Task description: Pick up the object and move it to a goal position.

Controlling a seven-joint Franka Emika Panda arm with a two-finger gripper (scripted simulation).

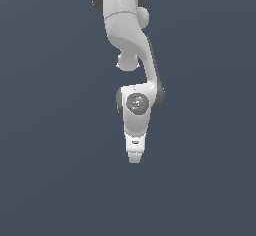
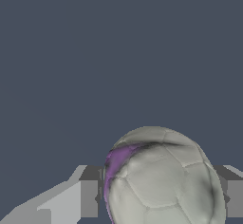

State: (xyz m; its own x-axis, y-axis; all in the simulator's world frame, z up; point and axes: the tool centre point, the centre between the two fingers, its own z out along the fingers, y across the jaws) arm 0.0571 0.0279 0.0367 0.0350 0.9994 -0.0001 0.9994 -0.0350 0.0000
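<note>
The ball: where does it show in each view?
Exterior view: the ball cannot be made out; the white gripper points down at centre.
Wrist view: ball fills the lower middle, between the fingers.
Shared landmark: the gripper.

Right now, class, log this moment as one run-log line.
arm: over bare floor | end effector: fingers either side of ball | ball: cream-grey, purple patch | contact: cannot tell
</note>
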